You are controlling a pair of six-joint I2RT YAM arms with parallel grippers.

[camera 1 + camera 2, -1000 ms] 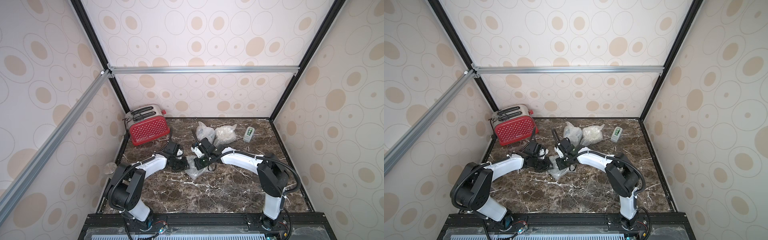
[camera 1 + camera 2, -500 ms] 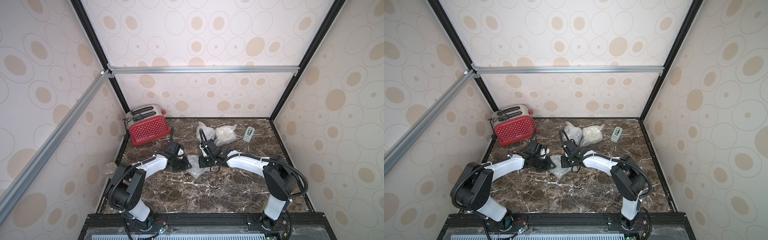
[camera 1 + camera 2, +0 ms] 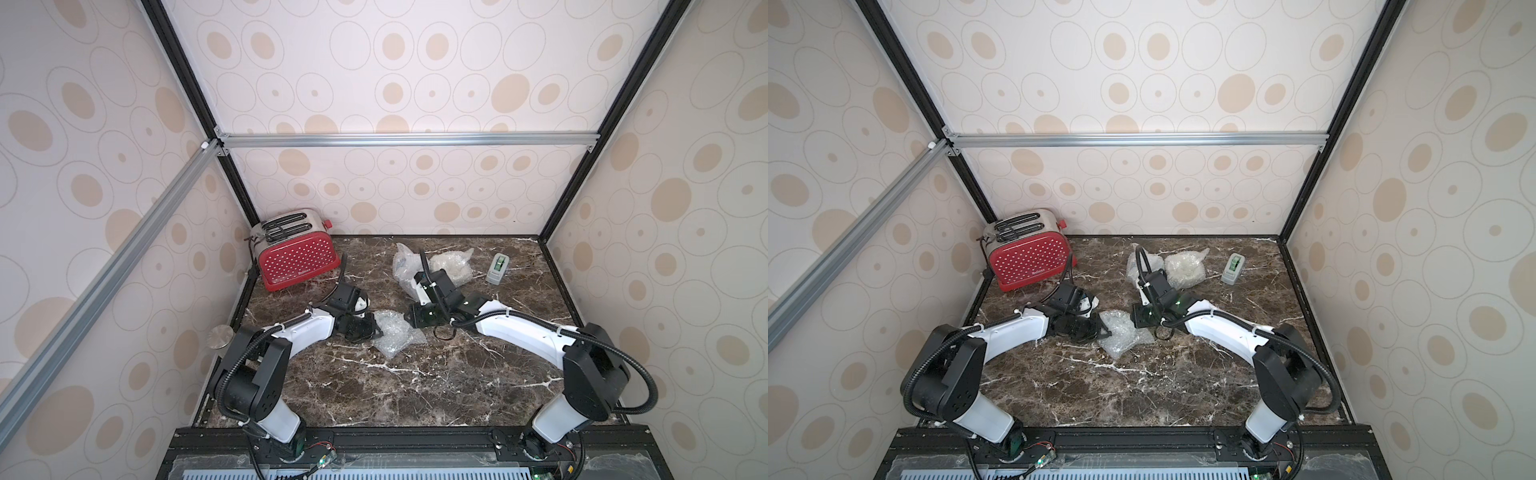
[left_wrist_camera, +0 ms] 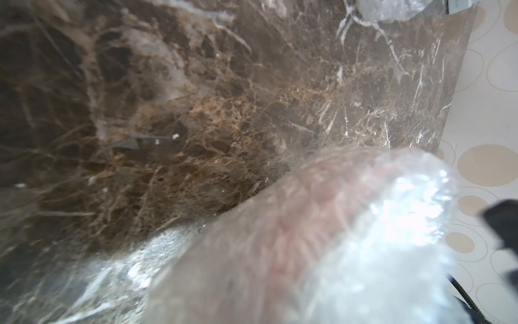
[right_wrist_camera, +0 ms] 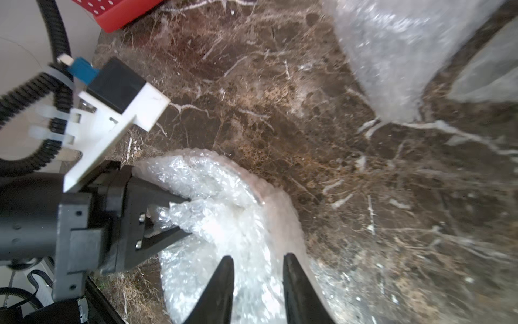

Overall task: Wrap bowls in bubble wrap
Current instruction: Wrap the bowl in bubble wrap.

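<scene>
Right wrist camera gives me the clearest look. The left gripper (image 5: 186, 216) has its fingers pinched on a bunched fold of bubble wrap (image 5: 224, 193). The right gripper (image 5: 256, 259) hangs just over the same wad with its fingers apart and nothing between them. In both top views I see that bubble wrap (image 3: 395, 334) (image 3: 1121, 334) lying on the table (image 3: 415, 386) between the two arms. Two more wrapped bundles (image 3: 451, 266) sit near the back wall, apart from the red toaster (image 3: 297, 259).
</scene>
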